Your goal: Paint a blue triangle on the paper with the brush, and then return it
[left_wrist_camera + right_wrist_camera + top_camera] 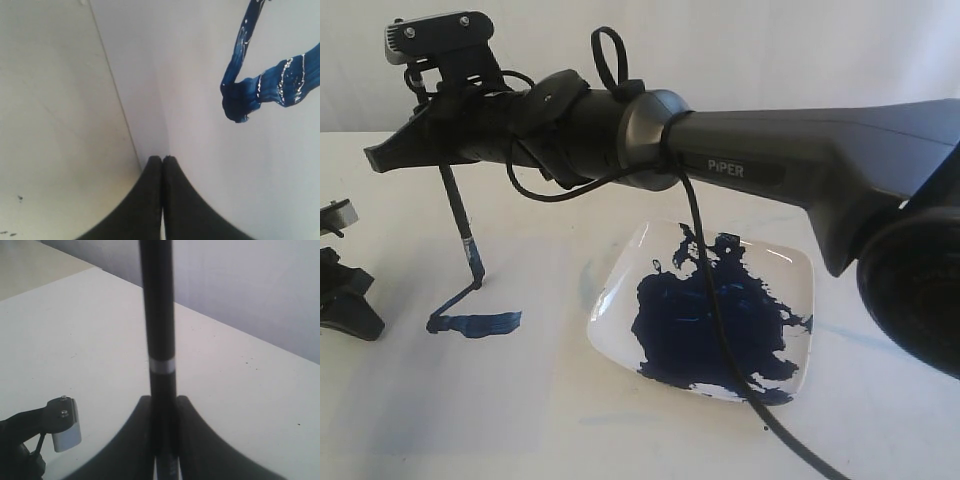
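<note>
Nearest the lens is the right arm (800, 170), its dark housing filling the upper right of the exterior view, with a black cable (705, 270) drooping from it across the white paint dish (620, 260) and its dark-blue paint pool (710, 320). At the arm's far end the right gripper (410, 155) pinches the brush (457, 215) partway up its black handle, above the silver ferrule band (163, 365). The brush hangs down from the jaws at a slight lean, its stained tip bent onto the paper (190, 75) directly below the gripper. From the tip runs the blue triangle (475, 324), so far two wet strokes meeting at a corner. The left gripper (162, 159) has its fingers pressed together on nothing and sits just short of that corner. I judge the brush light, with a stiff and smooth handle that could twist between the pads. The bristles are soft and loaded, so downward pressure will widen the line, and the present hold on the handle above the band looks sound. The right wrist view cuts off the bristles. The paper's edge barely shows against the table (50, 100), the exterior view crops the left gripper, and no brush rest is visible.
</note>
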Robot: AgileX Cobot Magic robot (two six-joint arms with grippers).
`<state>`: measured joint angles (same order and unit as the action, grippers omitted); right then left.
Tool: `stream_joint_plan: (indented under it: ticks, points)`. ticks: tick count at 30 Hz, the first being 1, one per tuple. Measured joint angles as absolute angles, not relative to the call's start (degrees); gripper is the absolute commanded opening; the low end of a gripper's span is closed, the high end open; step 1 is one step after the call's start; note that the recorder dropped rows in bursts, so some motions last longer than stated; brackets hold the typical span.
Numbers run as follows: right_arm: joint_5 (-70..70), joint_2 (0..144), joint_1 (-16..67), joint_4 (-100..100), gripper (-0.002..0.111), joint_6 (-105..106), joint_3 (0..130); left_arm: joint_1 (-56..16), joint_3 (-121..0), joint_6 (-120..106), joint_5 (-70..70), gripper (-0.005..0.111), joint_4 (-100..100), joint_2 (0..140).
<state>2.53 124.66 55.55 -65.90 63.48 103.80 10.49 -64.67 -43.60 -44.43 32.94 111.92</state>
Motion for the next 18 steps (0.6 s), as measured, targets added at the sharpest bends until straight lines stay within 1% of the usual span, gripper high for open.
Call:
stream_joint_plan:
  ticks: [18]
  points:
    - [1.50,124.76,55.55,-65.90,0.000,63.48,104.05,10.49,-64.67,-43.60,-44.43,0.000,32.84,111.92]
